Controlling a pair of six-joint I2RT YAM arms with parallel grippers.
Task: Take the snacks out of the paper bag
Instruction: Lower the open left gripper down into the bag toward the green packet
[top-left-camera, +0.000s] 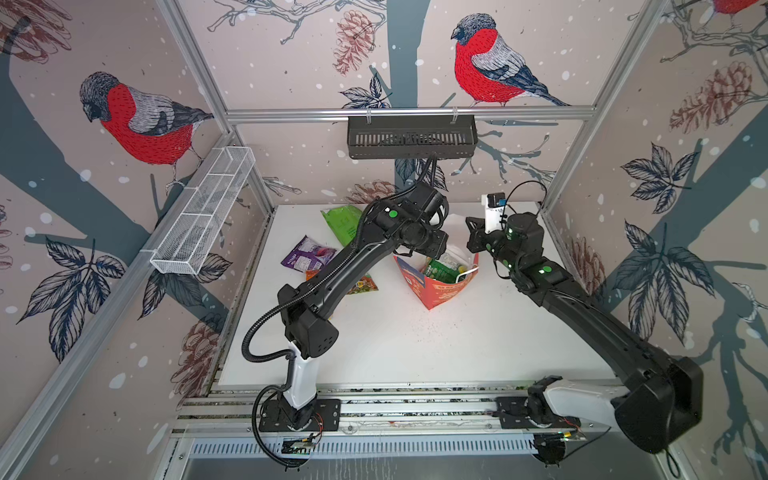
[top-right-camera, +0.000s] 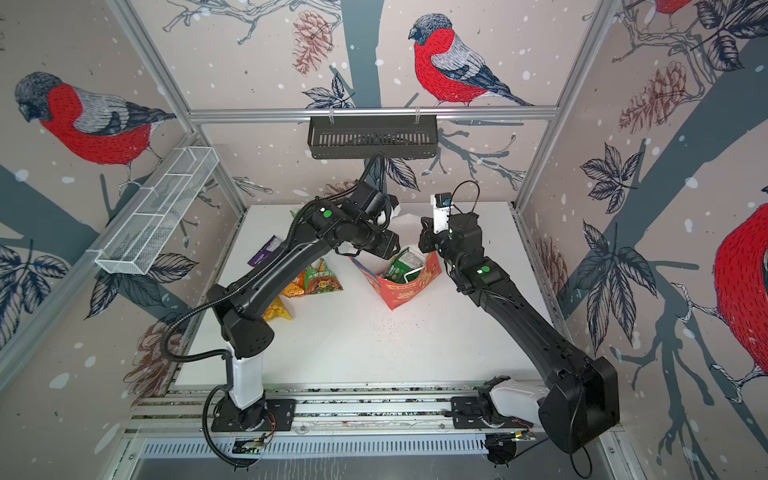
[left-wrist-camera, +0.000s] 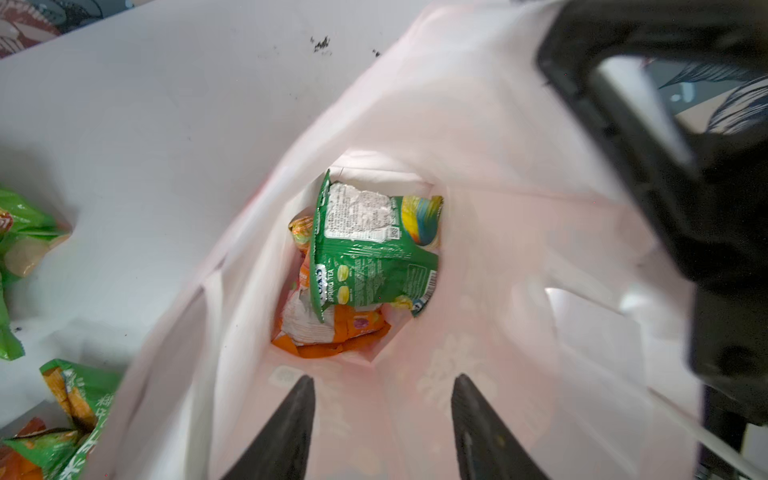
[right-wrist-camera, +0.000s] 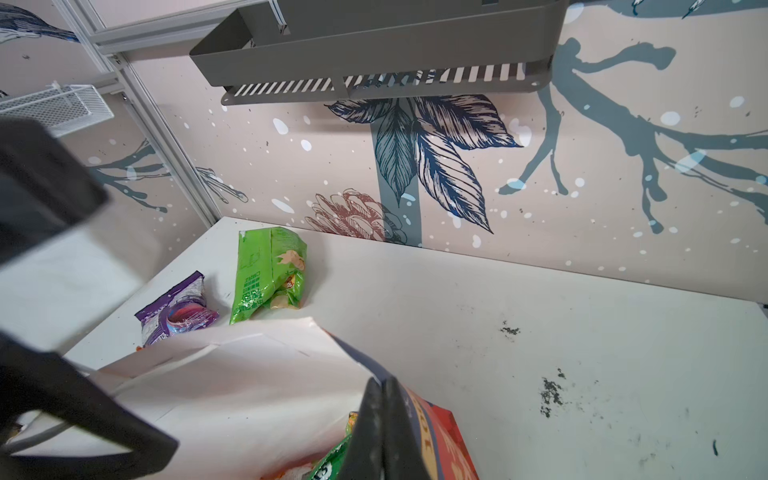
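The red paper bag (top-left-camera: 440, 289) (top-right-camera: 409, 291) stands open mid-table. My right gripper (right-wrist-camera: 384, 384) (top-left-camera: 473, 245) is shut on its far rim and holds the mouth wide. My left gripper (left-wrist-camera: 382, 378) (top-left-camera: 434, 249) hangs open just inside the mouth, its fingertips (left-wrist-camera: 305, 388) empty and well above the contents. At the bottom of the bag lie snacks: a green packet (left-wrist-camera: 374, 257) on top of an orange packet (left-wrist-camera: 332, 338). Other snacks lie on the table left of the bag: a bright green one (top-left-camera: 340, 222) (right-wrist-camera: 270, 274), a purple one (top-left-camera: 309, 255) (right-wrist-camera: 178, 309), a green-red one (top-right-camera: 322, 282) and a yellow one (top-right-camera: 277, 309).
A black slotted basket (top-left-camera: 411, 137) hangs on the back rail above the table (top-left-camera: 415, 357). A white wire basket (top-left-camera: 203, 212) is fixed to the left wall. Dark crumbs (top-left-camera: 415, 328) speckle the surface in front of the bag.
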